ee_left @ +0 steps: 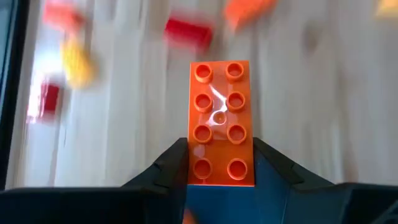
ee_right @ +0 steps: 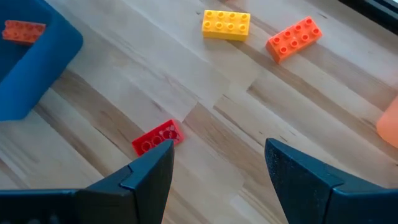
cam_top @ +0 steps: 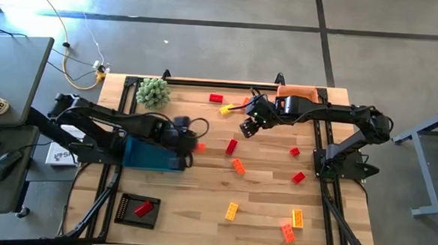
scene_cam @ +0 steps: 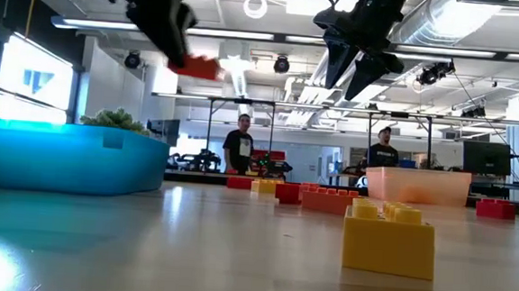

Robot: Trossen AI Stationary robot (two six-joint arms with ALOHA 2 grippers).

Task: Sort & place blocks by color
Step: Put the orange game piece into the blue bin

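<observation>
Yellow block point(scene_cam: 388, 236) sits closest in the low view, lower right. At centre of the high view, the left hand point(cam_top: 190, 145) is clamped on an orange block point(ee_left: 220, 122) above the worktop just right of the blue tray point(cam_top: 151, 152). Upper centre, the right hand point(cam_top: 249, 126) hovers, fingers apart, a red block point(ee_right: 158, 137) on the worktop point(cam_top: 260, 200) just beside one fingertip.
</observation>
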